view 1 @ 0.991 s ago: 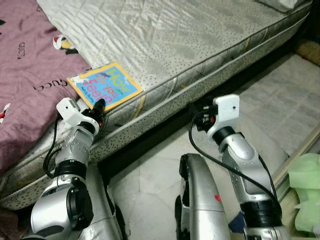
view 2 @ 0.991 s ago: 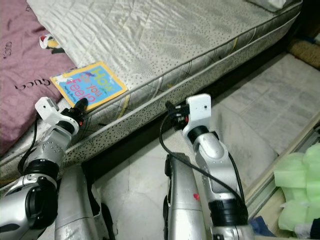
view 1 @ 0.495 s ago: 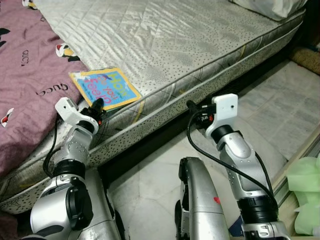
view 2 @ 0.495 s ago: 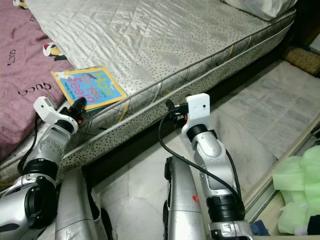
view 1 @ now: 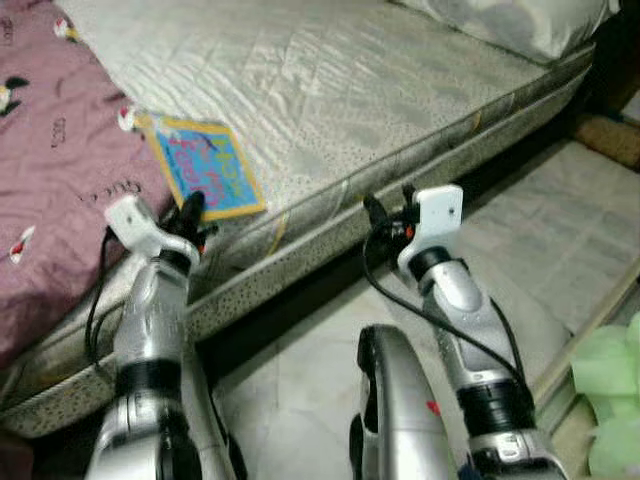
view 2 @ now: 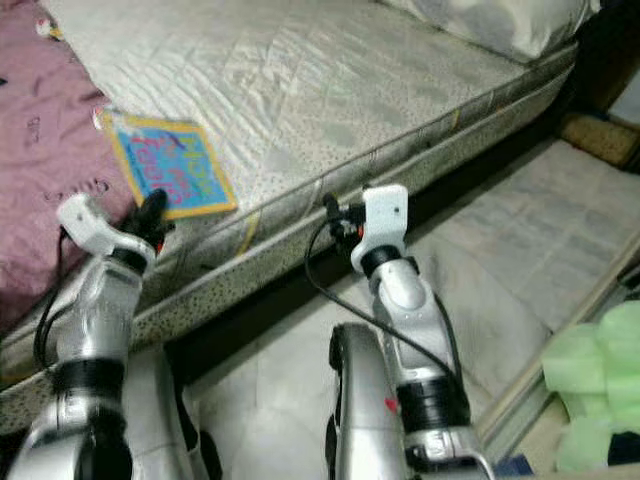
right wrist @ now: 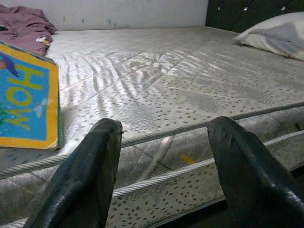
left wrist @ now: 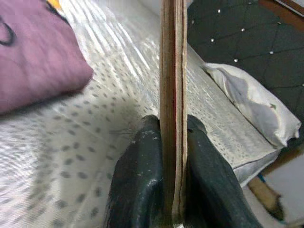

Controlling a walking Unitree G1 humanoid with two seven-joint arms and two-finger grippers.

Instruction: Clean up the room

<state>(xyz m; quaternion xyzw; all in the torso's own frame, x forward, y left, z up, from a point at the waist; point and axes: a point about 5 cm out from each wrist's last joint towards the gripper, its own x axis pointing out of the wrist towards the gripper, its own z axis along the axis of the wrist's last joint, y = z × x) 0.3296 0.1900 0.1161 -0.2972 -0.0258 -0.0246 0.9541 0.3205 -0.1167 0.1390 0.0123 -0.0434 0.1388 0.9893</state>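
Observation:
A thin picture book (view 1: 200, 165) with a blue cover and yellow border is held up over the grey mattress (view 1: 350, 90), close to its front edge and beside the purple blanket (view 1: 50, 150). My left gripper (view 1: 192, 208) is shut on the book's near edge. In the left wrist view the book (left wrist: 172, 95) shows edge-on, pinched between the two black fingers (left wrist: 137, 185). My right gripper (view 1: 388, 200) hovers open in front of the mattress side, lower than the book and to its right. To the left of its spread fingers (right wrist: 90, 175) the book (right wrist: 23, 104) appears tilted up over the mattress.
A white pillow (view 1: 520, 25) rests at the mattress's far right end. Pale tiled floor (view 1: 560, 240) runs along the bed on my right. A light green bundle (view 1: 610, 400) sits on the floor at the lower right. Dark gap under the bed frame (view 1: 300, 290).
The whole view has shifted and blurred as the camera moved. The left gripper stays on the book's near edge, and the book is now lifted and tilted up.

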